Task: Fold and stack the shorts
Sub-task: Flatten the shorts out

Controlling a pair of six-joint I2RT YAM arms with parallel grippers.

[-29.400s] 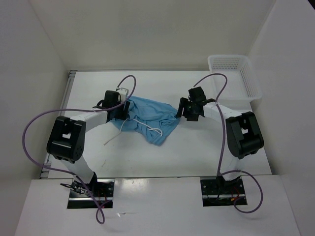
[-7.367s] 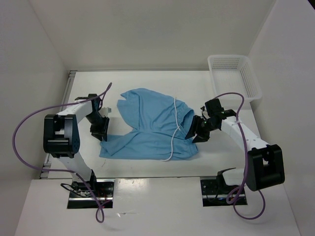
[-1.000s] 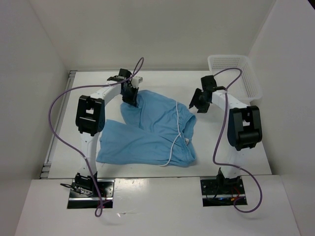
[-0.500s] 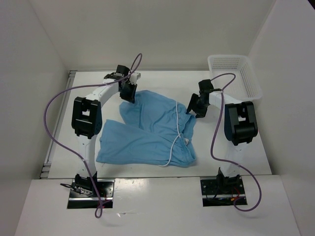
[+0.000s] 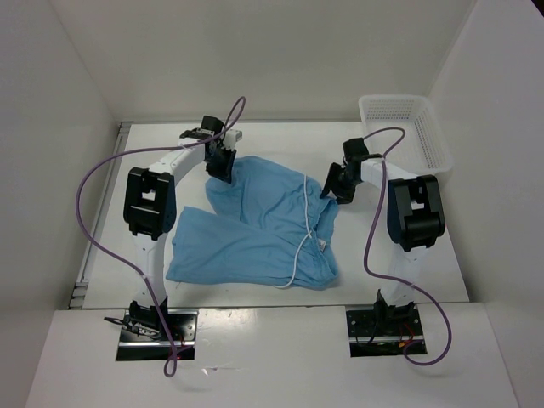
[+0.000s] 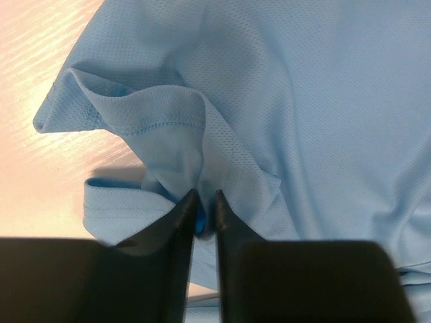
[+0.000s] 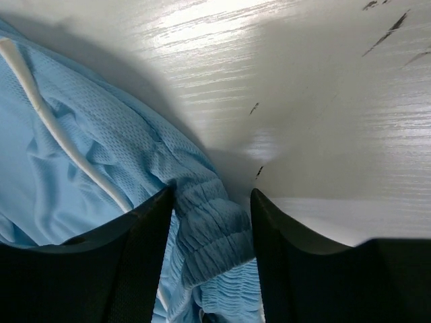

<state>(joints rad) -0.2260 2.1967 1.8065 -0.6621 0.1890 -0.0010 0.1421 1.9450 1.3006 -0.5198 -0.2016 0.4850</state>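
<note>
At the far edge of the shorts (image 5: 255, 229), both pincers are working. The right pincer (image 7: 212, 195) is just arriving. A second ago it was hovering over bare surface (image 5: 382, 246) beyond the cloth. Now it is straddling the gathered waistband (image 7: 215, 235), jaws half open, already closing. The left pincer (image 6: 205, 198) is barely shifting, jaws narrow, pinching a fold by the far leg hem (image 6: 135, 118). Likely meaning: both far corners are being taken for a fold toward the near side, with nothing folded yet. The shorts are lying flat between and nearward of the two pincers. The waistband end is pointing at the right pincer and the legs toward the left one, so the long axis is running pincer to pincer. The drawstring (image 5: 299, 242) is trailing nearward from the right pincer.
</note>
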